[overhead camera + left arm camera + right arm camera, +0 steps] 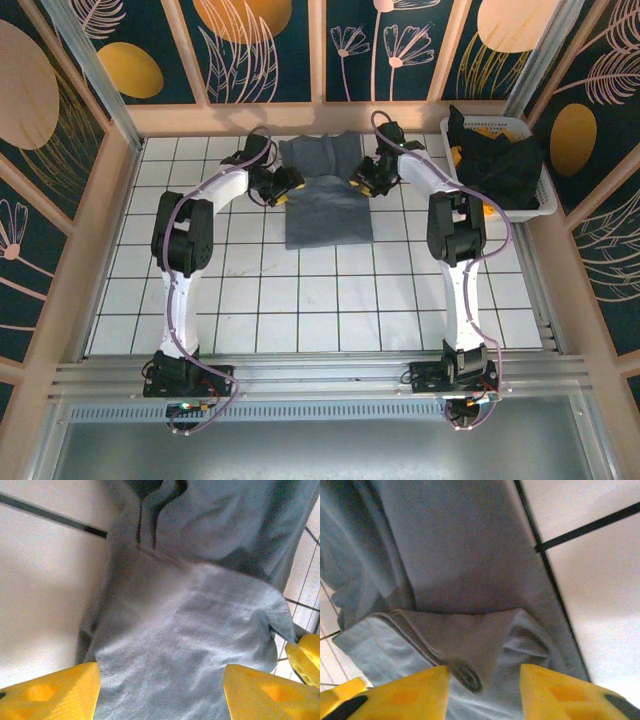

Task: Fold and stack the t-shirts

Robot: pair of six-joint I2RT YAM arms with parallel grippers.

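Shirt first, overhead cam: grey-blue shirt [328, 205] lies spread on the tiled table [250, 300], its far part bunched & darker than the flat near panel. Left gripper [285, 188] sits at the shirt's left edge and right gripper [366, 180] at its right edge, both about level w/ the bunched part. Fingertips are too small here to judge the gap. Well off to the shirt's right is a white basket [545, 205] w/ a black shirt [510, 165] heaped in it & draped over the rim. There are specks of orange-yellow beside that heap, can't tell what.

Left wrist cam: grey-blue shirt [185, 645] runs straight out from the left gripper [160, 695], paler flap on top, darker folds beyond, middle blurred. Yellow fingers [50, 695] are cut off at the bottom. Jaws stand wide apart, cloth lying in the gap, nothing pinched. A yellow bit [307, 655] at the shirt's right edge is cropped, can't ID.

Right wrist cam: right gripper [485, 695] is also low over the grey-blue shirt [460, 555]. Fingers [560, 692] are parted, bases out of shot. A folded corner of the shirt w/ a small round mark [465, 676] pokes in between them, loose, not clamped. Bare tile shows past the shirt's right edge.
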